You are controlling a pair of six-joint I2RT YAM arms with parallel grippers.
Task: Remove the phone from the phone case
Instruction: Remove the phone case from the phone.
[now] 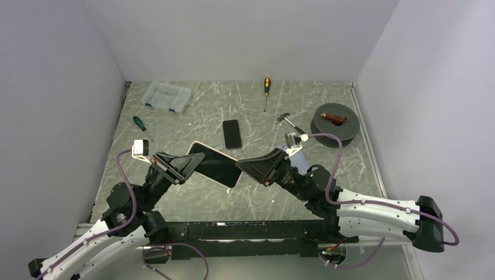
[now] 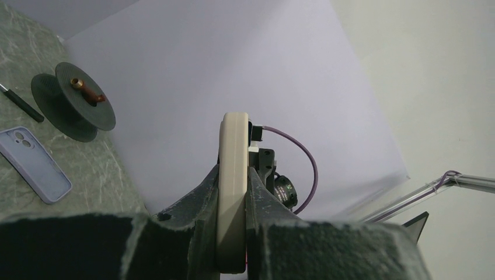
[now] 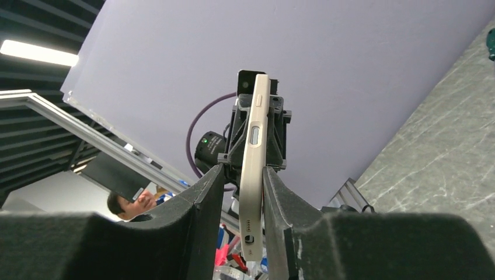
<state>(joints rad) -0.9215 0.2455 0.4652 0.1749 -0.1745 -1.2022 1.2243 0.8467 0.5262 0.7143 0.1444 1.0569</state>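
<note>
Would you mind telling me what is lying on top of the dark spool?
A reddish-brown, brass-tipped piece lies across the spool; the hub beneath it is covered.

The left arm and right arm reach in high from the near edge, elbows bent, wrists turned so the grippers face each other. The left gripper is clamped tight on one end of the cased phone. The right gripper straddles the other end, though I can't tell if it's pinching.

Robotics lab cell: white walls enclose a marbled table holding a screwdriver.
</note>
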